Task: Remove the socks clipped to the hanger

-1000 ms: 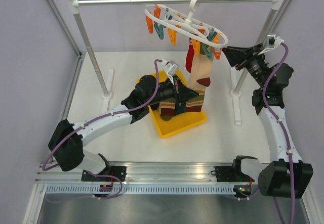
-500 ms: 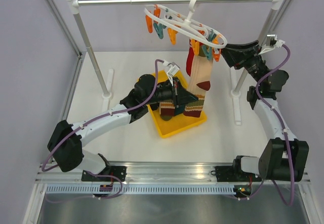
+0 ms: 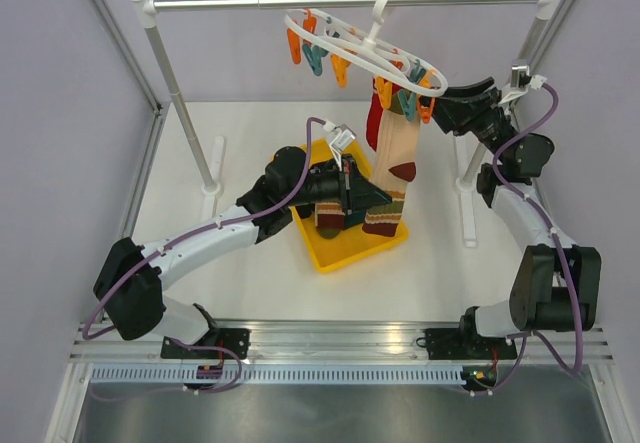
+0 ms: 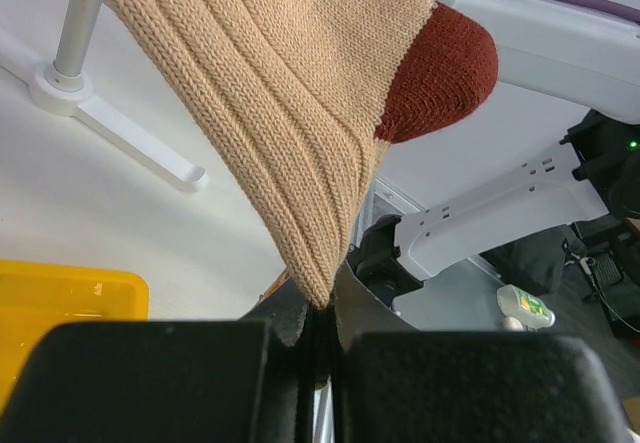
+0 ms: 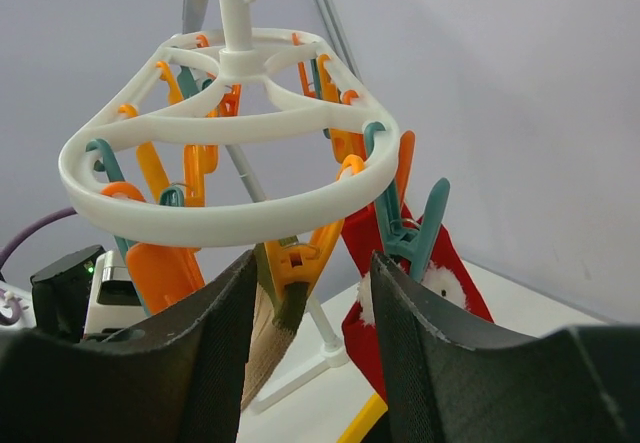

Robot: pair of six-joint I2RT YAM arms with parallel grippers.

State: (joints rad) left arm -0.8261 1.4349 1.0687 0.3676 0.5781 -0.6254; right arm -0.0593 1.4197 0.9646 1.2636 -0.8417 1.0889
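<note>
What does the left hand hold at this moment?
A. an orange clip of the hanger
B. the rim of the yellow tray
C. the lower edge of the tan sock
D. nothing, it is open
C: in the left wrist view the left hand is shut on the lowest fold of the tan sock.

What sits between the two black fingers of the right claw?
An orange plastic clip of the white oval plastic hanger, pinching the tan ribbed sock, hangs inside the open right gripper. The right wrist view shows it.
</note>
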